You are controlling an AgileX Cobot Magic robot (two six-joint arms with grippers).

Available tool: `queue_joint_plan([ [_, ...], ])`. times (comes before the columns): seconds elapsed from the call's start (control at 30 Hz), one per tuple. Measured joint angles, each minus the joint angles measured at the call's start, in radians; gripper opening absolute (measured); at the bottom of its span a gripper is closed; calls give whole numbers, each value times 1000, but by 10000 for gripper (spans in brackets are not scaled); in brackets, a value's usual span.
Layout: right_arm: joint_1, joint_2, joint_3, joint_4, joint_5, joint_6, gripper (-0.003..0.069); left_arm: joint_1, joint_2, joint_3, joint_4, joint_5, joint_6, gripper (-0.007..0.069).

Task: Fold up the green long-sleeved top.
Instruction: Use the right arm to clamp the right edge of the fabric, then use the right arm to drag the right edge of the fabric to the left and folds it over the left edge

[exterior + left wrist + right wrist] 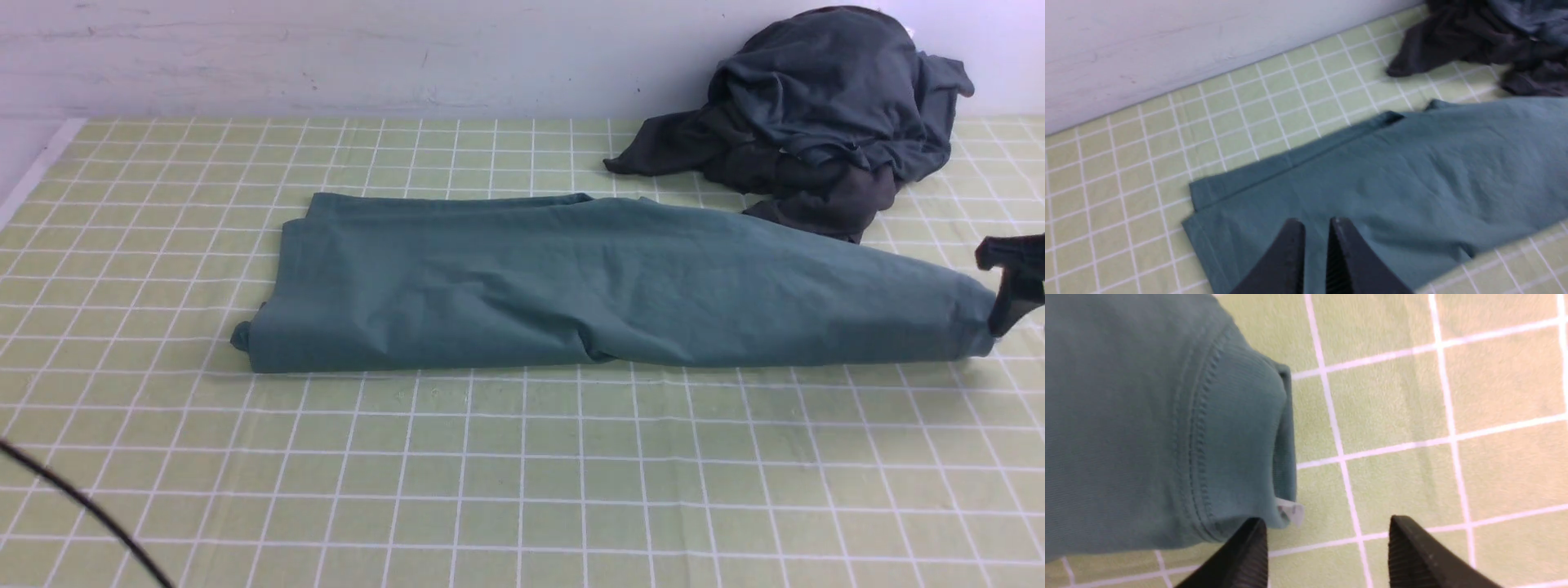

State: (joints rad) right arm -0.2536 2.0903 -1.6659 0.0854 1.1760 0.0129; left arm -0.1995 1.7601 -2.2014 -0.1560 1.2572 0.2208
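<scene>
The green long-sleeved top lies folded into a long band across the middle of the table. My right gripper is at the top's right end, open and empty. In the right wrist view the gripper hovers over the cloth-covered table just beside the ribbed neck and its white label; one finger is at the neck's edge. My left gripper is out of the front view. It hangs above the top's left part with the jaws a narrow gap apart, holding nothing.
A heap of dark charcoal-grey garments lies at the back right, touching the top's far edge; it also shows in the left wrist view. A green checked cloth covers the table. A wall stands behind. A black cable crosses the front left corner.
</scene>
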Motion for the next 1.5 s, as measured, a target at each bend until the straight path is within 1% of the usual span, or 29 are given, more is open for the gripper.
queue_joint_plan([
  [0.07,6,0,6,15,-34,0,461,0,-136,226,-14,1,27,7],
  [0.17,9,0,6,27,-43,-1,511,0,-251,421,-10,-4,32,-3],
  [0.23,10,4,6,46,-53,-2,526,0,-330,533,-10,-25,32,-3],
  [0.27,11,10,6,57,-65,-6,531,0,-383,625,-11,-58,32,-3],
  [0.33,13,34,6,81,-83,-13,532,0,-463,733,-11,-101,31,-3],
  [0.43,16,75,6,103,-96,-13,532,0,-555,850,-10,-139,31,-3],
  [0.47,19,102,3,115,-101,-13,517,0,-623,923,-1,-148,31,-3],
  [0.53,19,104,2,124,-109,-26,480,0,-690,1001,21,-152,26,-3],
  [0.63,19,105,1,148,-110,-66,372,0,-766,1083,64,-148,-8,-3],
  [0.67,19,109,-6,161,-94,-89,289,0,-805,1122,89,-140,-32,-3],
  [0.7,22,113,-17,165,-80,-103,237,0,-837,1155,112,-134,-56,-3],
  [0.77,22,114,-47,161,-32,-131,107,0,-900,1219,156,-131,-104,-3],
  [0.8,22,110,-68,145,-7,-137,60,0,-944,1264,183,-131,-136,-3],
  [0.83,22,103,-87,124,10,-139,36,0,-981,1304,208,-130,-158,-3],
  [0.87,22,101,-91,118,14,-140,33,0,-981,1304,208,-130,-163,-3],
  [0.9,25,81,-136,65,39,-133,20,0,-1040,1371,248,-130,-199,-3],
  [1.0,32,29,-220,-77,56,-72,18,0,-1137,1496,314,-134,-262,-3],
  [1.1,46,-45,-299,-138,64,-28,18,0,-1222,1635,355,-185,-306,-3],
  [1.2,110,-108,-396,-121,76,-23,18,0,-1305,1735,353,-309,-350,-3],
  [1.3,242,-127,-482,-35,78,-22,18,0,-1379,1784,349,-445,-380,-3],
  [1.33,264,-127,-489,-22,78,-23,18,0,-1383,1786,349,-451,-382,-3],
  [1.37,311,-127,-500,4,78,-23,18,0,-1400,1795,348,-478,-385,-3],
  [1.43,472,-105,-512,77,78,-24,18,0,-1432,1801,348,-501,-389,-3],
  [1.47,534,-87,-513,95,73,-24,18,0,-1437,1801,348,-506,-390,-3],
  [1.5,545,-83,-513,95,73,-24,18,0,-1438,1801,348,-506,-391,-3],
])
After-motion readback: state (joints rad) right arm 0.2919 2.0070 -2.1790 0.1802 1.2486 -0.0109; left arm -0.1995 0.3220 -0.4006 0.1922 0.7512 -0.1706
